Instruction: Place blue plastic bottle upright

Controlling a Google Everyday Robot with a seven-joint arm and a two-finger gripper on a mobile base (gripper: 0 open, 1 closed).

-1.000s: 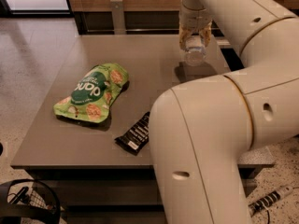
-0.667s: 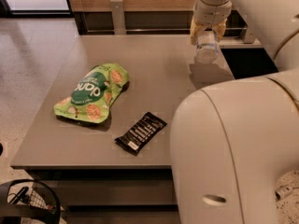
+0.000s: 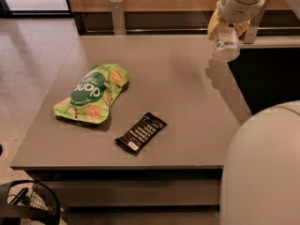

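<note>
The blue plastic bottle (image 3: 226, 49) is a small clear bottle, seen end-on and hanging in the air above the grey table's (image 3: 178, 88) far right edge. My gripper (image 3: 228, 32) is at the top right, its yellowish fingers (image 3: 214, 25) shut around the bottle from above. The bottle casts a shadow on the tabletop just below and to its left. I cannot see its cap or label.
A green snack bag (image 3: 91, 93) lies on the table's left half. A black snack bar (image 3: 140, 133) lies near the front middle. My white arm link (image 3: 267, 172) fills the bottom right. A metal post (image 3: 117, 15) stands behind the table. A dark gap lies right of the table.
My gripper has carried the bottle to the right, out to the table's right edge. My big arm link has swung right and uncovered the snack bar.
</note>
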